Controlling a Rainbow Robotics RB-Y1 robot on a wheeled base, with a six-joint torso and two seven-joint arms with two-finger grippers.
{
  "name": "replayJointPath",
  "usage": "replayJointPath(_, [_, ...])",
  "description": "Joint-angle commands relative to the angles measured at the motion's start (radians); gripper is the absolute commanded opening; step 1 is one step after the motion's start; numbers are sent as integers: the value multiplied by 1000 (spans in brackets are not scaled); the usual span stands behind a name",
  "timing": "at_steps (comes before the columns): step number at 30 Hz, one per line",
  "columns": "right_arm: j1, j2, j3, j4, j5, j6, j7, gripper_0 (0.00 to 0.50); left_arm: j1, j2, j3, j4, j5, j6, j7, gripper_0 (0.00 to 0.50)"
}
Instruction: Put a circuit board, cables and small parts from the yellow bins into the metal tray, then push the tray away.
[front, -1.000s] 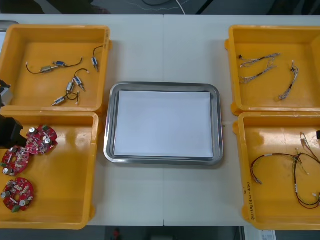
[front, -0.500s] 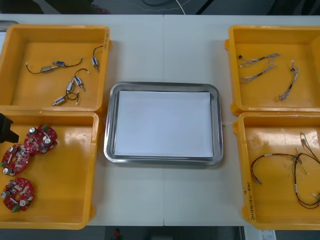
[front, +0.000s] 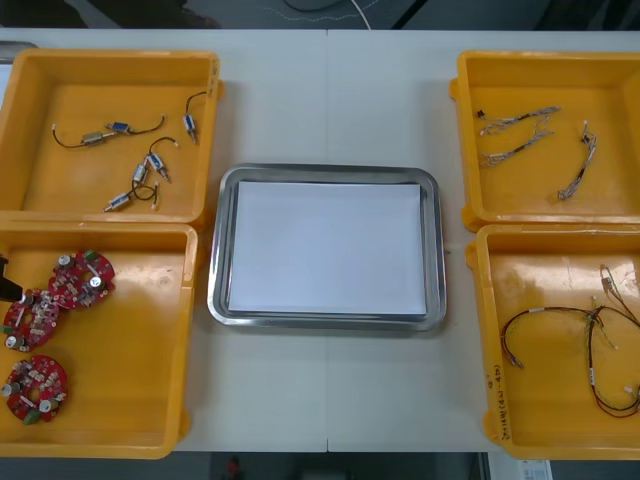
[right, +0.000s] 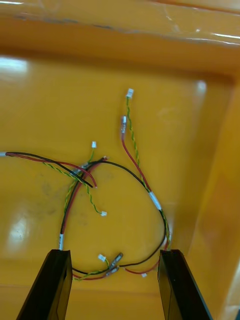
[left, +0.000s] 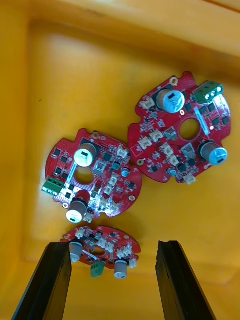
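Table (front: 330, 100) light, dark floor (front: 500, 10) beyond; left hand (left: 112, 245) wide over 3 circuit boards (left: 160, 135), right hand (right: 116, 252) wide over cables (right: 155, 201).

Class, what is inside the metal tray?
Inside the metal tray: a white lining, nothing else. It hides the tray's floor. Left gripper hovers over circuit boards, right gripper over cables.

Light table (front: 330, 110), its thin seam (front: 328, 400) running from 12 to 6 o'clock. Dark floor (front: 150, 12) beyond the far edge at 12 o'clock; printed paper (front: 520, 469) at 5 o'clock.
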Motion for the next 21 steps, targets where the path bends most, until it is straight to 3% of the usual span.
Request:
replayJointPath(1, [24,-39,35,54,1,-71,149,500,79,22,35,-4,-9,-74,10,500])
replayJointPath(11, [24,-45,69,189,-25,-191,377,500,160,22,42,-4,1,-173,10,500])
replayJointPath(21, [24,-88,157,249,-25,-292,442,500,241,22,42,5,31,-279,19,500])
